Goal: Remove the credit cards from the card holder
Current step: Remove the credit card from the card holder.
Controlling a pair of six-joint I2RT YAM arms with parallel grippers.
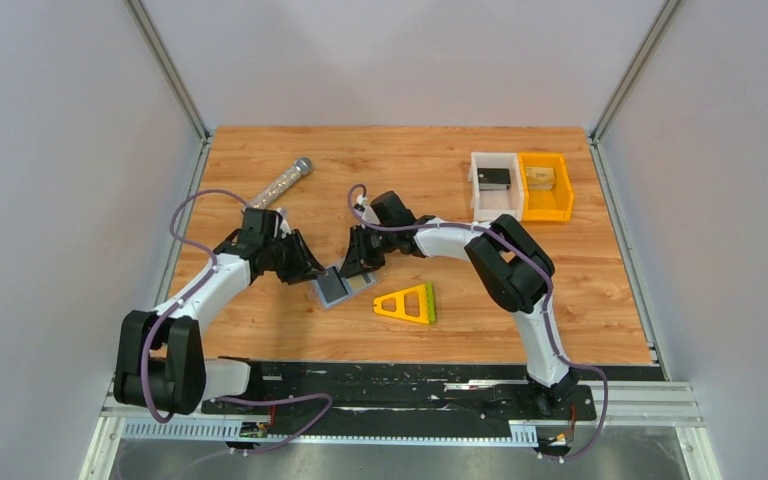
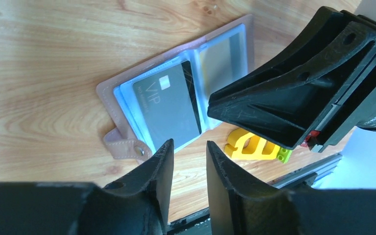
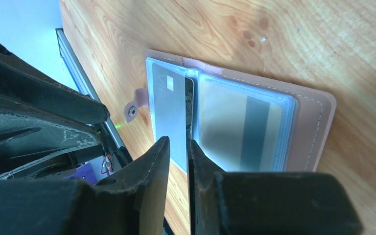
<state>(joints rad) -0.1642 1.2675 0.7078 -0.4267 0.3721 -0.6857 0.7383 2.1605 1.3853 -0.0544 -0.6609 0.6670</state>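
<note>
Wood bench, holder open flat at frame centre. Right pincer nearly closed around grey card's edge. Left pincer open, empty, just beside holder's snap tab.

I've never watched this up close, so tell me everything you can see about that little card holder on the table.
The card holder lies open and flat on the wooden table, between the two grippers. Its cover looks like pinkish-tan stitched leather with a snap tab; inside are clear plastic sleeves. A grey card marked VIP shows in one, a tan striped card in the other.
</note>
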